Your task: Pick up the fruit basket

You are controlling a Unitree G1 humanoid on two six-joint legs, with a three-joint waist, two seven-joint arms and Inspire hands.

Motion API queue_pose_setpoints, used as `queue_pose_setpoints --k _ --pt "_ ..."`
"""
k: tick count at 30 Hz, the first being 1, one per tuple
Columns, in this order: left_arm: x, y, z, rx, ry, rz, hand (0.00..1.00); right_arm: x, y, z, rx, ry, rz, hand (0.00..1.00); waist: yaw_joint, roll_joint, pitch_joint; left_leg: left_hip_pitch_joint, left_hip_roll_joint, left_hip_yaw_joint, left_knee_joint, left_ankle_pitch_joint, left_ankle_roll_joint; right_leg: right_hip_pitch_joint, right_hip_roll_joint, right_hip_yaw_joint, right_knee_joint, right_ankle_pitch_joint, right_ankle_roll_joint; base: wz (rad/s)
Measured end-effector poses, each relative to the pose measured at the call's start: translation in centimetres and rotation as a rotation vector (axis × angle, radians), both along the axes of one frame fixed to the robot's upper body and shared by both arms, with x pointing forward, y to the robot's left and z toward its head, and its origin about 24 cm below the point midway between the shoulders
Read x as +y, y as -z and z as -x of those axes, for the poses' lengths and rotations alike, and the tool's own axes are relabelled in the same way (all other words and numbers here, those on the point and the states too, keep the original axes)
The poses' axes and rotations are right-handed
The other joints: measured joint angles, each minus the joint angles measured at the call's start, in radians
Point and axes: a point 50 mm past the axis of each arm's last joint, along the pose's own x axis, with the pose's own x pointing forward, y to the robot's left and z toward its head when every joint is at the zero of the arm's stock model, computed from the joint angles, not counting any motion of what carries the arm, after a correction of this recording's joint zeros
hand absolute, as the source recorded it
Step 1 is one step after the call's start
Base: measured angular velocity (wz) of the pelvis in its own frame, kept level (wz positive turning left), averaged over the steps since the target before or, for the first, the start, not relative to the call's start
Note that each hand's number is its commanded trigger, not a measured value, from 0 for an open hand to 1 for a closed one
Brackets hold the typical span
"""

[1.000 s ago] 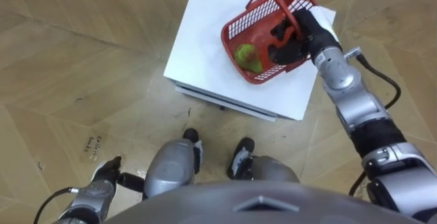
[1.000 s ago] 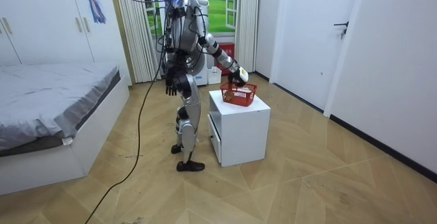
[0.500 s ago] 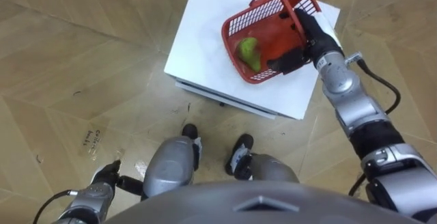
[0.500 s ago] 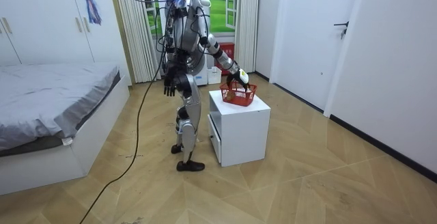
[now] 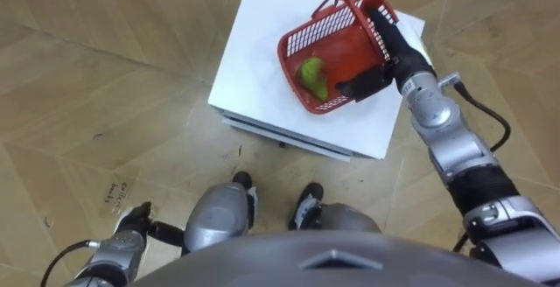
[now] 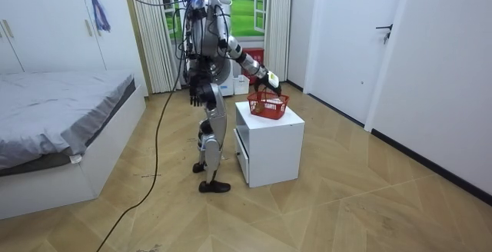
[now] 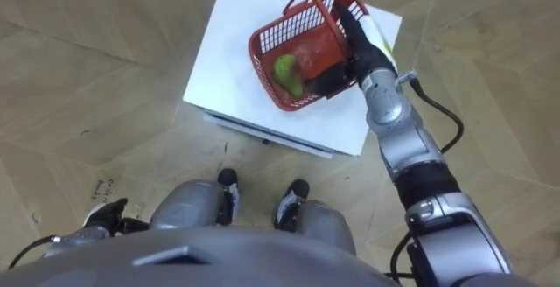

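The right hand's (image 5: 391, 49) fingers (image 5: 381, 23) are open by the basket's handle (image 5: 354, 5), so the hand is not clamped on the handle. The basket (image 5: 297, 38) sits under the fingers, over the far right part of the bench (image 5: 258, 59). It is upright, with its open top facing up, and I cannot tell whether its base touches the bench top. It is red plastic with open mesh walls, a solid rim and one hoop handle. A green fruit (image 5: 313, 75) lies inside against the lower wall. The bench is a white, box-shaped unit on a wooden floor. The robot stands upright close to its front, its right arm stretched out over the top. The left hand (image 6: 197, 96) hangs by the robot's hip, well away from the bench, with its fingers loose and apart.
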Motion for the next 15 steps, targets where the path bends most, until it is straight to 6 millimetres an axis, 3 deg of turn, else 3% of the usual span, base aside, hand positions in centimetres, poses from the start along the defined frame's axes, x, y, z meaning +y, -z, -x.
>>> queue_pose_setpoints --k 5,6,13,15 --pt "0.0 0.0 0.2 0.004 -0.013 0.000 0.00 0.1 0.2 1.8 -0.002 -0.002 -0.016 0.00 -0.026 0.018 -0.0055 0.060 0.000 0.031 -0.024 0.000 0.000 0.042 0.005 0.029 -0.016 0.000 0.000 -0.17" --pt "-0.1 0.1 0.3 0.000 -0.036 0.005 0.00 0.1 -0.1 2.0 -0.014 0.003 -0.021 0.00 -0.044 0.027 -0.0126 0.072 0.001 0.042 -0.032 0.000 0.000 0.047 0.006 0.031 -0.016 0.000 0.000 -0.21" --pt "-0.1 -0.2 -0.3 -0.088 -0.085 -0.007 0.00 -1.8 -1.1 3.7 -0.084 0.080 0.020 0.00 -0.093 0.043 -0.0153 0.181 0.003 0.100 -0.097 0.002 -0.004 0.108 0.016 0.086 -0.021 -0.002 0.003 -0.25" --pt "0.1 -0.3 -0.1 -0.105 -0.103 -0.021 0.00 -2.4 -1.1 4.4 -0.080 0.101 0.024 0.00 -0.127 0.043 -0.0161 0.210 0.002 0.106 -0.111 0.002 -0.004 0.129 0.019 0.099 -0.026 -0.003 0.005 -0.10"
